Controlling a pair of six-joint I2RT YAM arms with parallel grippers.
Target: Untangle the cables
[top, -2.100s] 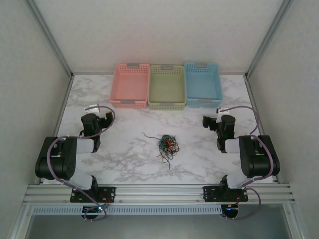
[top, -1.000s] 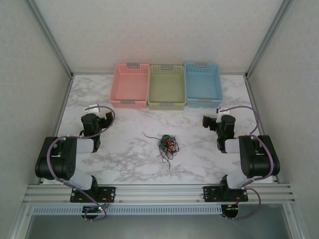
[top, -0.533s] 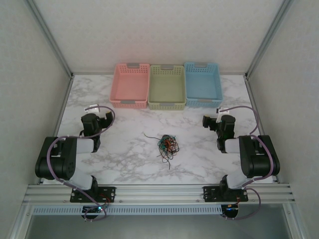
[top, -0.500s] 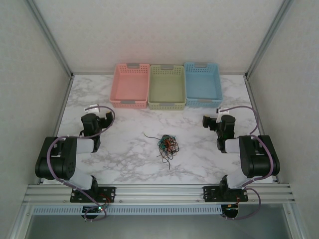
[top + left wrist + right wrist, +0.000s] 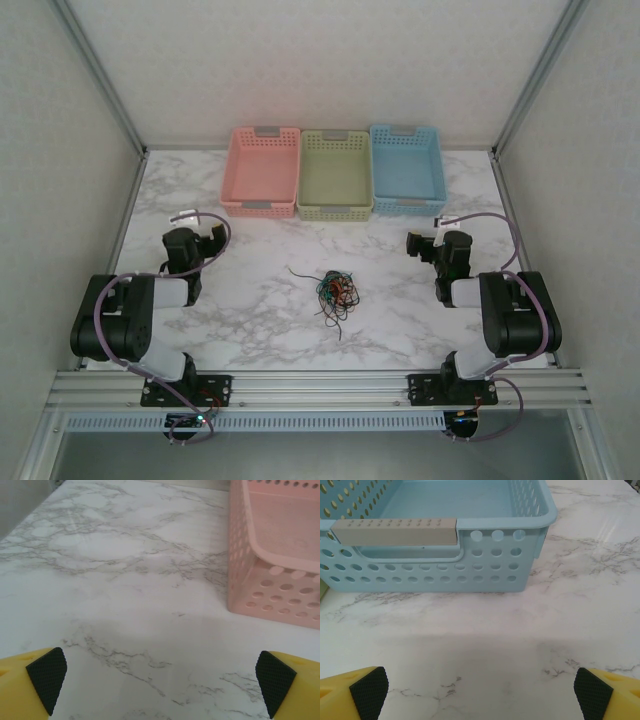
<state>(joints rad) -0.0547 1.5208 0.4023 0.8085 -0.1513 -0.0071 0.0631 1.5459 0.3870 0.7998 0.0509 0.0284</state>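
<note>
Nothing begun yet, by the look of it. The cables (image 5: 337, 291) lie in one knotted clump of black, red-orange and green strands wound together in the middle of the table (image 5: 240, 300), between the two arms and well short of the baskets. The left tool (image 5: 161, 681) is spread wide with nothing between its pads, pointed at bare marble beside the pink basket (image 5: 260, 575). The right tool (image 5: 481, 690) gapes empty too, facing the blue basket (image 5: 485, 555). The green basket (image 5: 335, 211) between them looks empty. So the whole job appears to remain: reach the clump and tease the strands apart one by one.
</note>
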